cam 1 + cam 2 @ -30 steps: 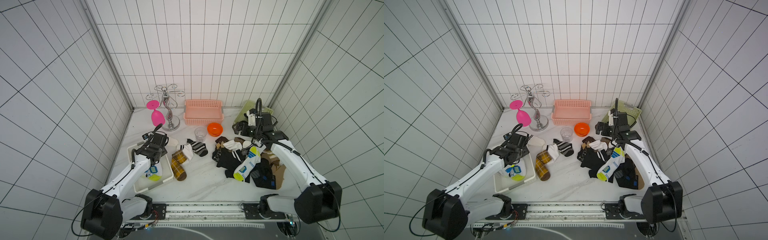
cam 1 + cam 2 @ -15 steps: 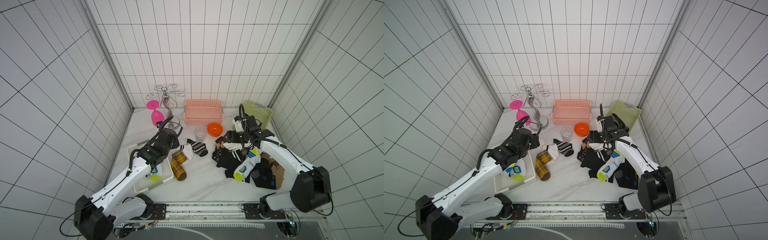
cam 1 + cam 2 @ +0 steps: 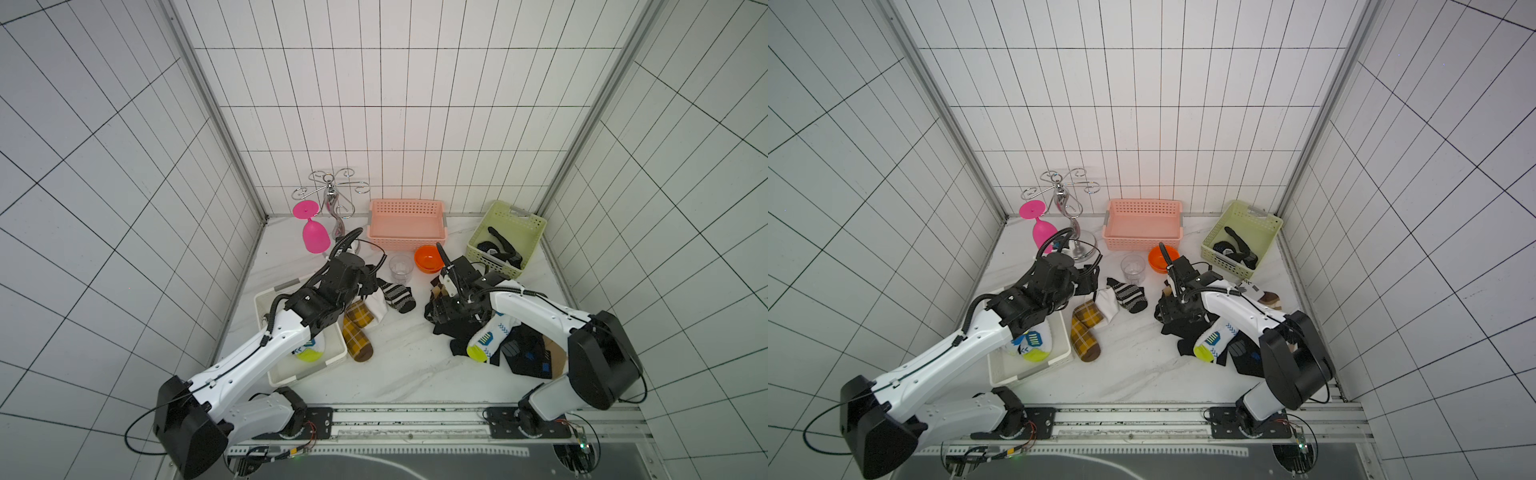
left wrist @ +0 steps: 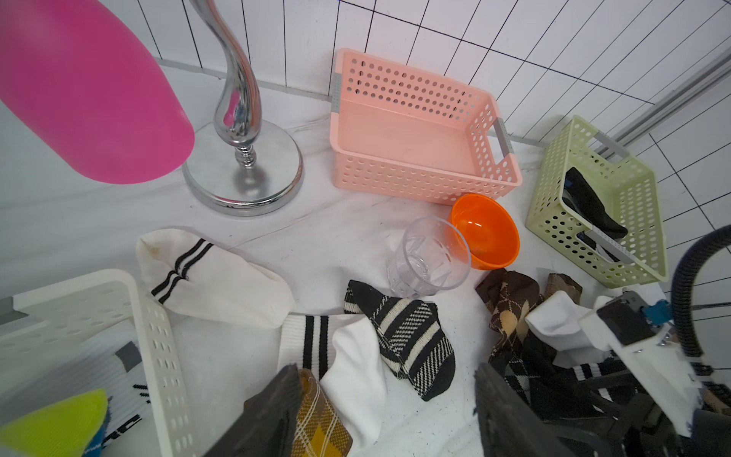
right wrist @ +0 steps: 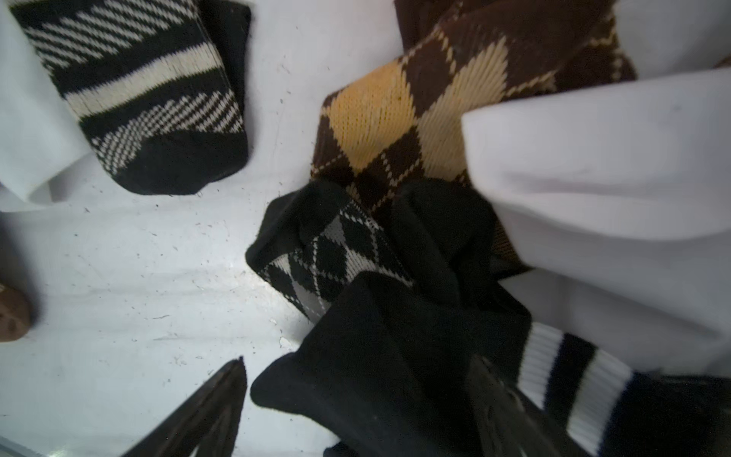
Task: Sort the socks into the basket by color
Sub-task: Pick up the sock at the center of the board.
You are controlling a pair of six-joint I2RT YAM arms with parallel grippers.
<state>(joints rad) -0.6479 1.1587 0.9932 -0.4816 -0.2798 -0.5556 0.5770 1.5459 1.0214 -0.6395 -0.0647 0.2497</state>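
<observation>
Right wrist view shows the right gripper (image 5: 357, 360) spread wide around a black sock (image 5: 395, 395); the left gripper (image 4: 385, 367) hangs open over a white sock (image 4: 352, 356)

Along the back edge of the table (image 3: 407, 374), left to right, we find a glass rack (image 3: 338, 220) with a goblet (image 3: 316, 237) hanging from it, a middle basket (image 3: 407, 243), and a corner basket (image 3: 492, 266) with socks (image 3: 500, 249) inside. Just before the middle basket a tumbler (image 3: 401, 266) stands just left of a bowl (image 3: 428, 257). At the near left sits a third basket (image 3: 291, 368) with a sock (image 3: 309, 353) in it; loose socks (image 3: 358, 338) lie just to its right, and a sock heap (image 3: 523, 353) fills the right side.
</observation>
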